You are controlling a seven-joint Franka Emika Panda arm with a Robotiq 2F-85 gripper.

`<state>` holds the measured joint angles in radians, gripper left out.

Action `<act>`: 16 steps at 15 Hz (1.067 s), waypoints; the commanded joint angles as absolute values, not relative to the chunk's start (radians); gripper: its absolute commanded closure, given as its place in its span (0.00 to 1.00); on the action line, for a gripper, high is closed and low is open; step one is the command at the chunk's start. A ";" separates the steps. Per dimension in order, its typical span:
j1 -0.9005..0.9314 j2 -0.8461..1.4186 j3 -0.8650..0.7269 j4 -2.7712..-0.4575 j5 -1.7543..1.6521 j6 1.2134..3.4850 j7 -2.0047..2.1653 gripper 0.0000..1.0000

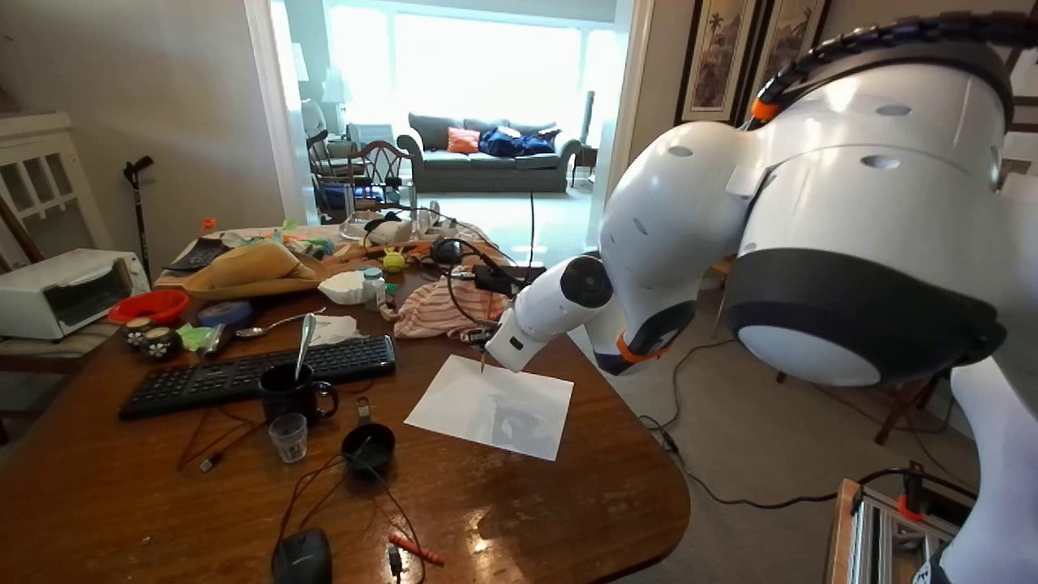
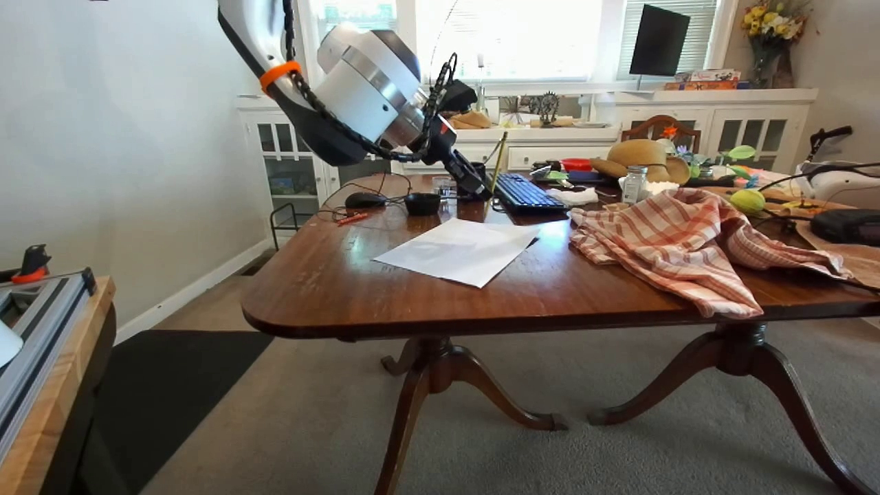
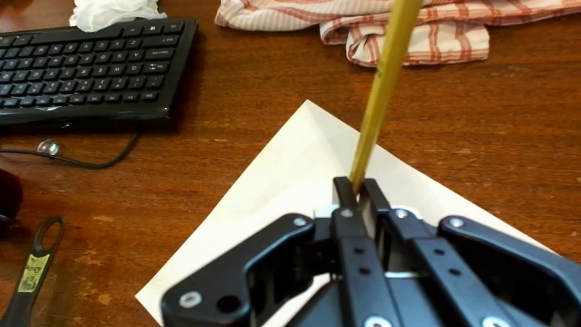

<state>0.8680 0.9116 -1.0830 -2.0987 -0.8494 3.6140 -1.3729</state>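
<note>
In an exterior view the pencil (image 2: 498, 162) tilts by the paper (image 2: 457, 249) on the table (image 2: 375, 299); in an exterior view, I can't tell if its tip touches. In the wrist view, the gripper (image 3: 357, 187) pinches it, almost closed: grasp done, it seems, no stroke visible.

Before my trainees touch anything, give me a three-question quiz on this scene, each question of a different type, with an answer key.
1. Open: What does the gripper hold?
2. True or false: The checked cloth and the white paper lie apart.
3. Choose: What stands beside the black mug: (a) a clear cup, (b) a straw hat, (c) a red bowl?

Key
1. A slim yellow stick, probably a pencil.
2. True.
3. (a)
</note>
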 commanded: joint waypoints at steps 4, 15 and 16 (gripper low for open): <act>0.879 1.025 -1.049 -2.130 -0.578 3.665 -1.597 0.98; 0.859 1.019 -0.957 -2.152 -0.381 3.661 -1.809 0.98; 0.858 1.020 -0.952 -2.152 -0.370 3.663 -1.821 0.98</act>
<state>0.8680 1.0161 -0.9783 -2.1372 -0.4234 3.6321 -1.7554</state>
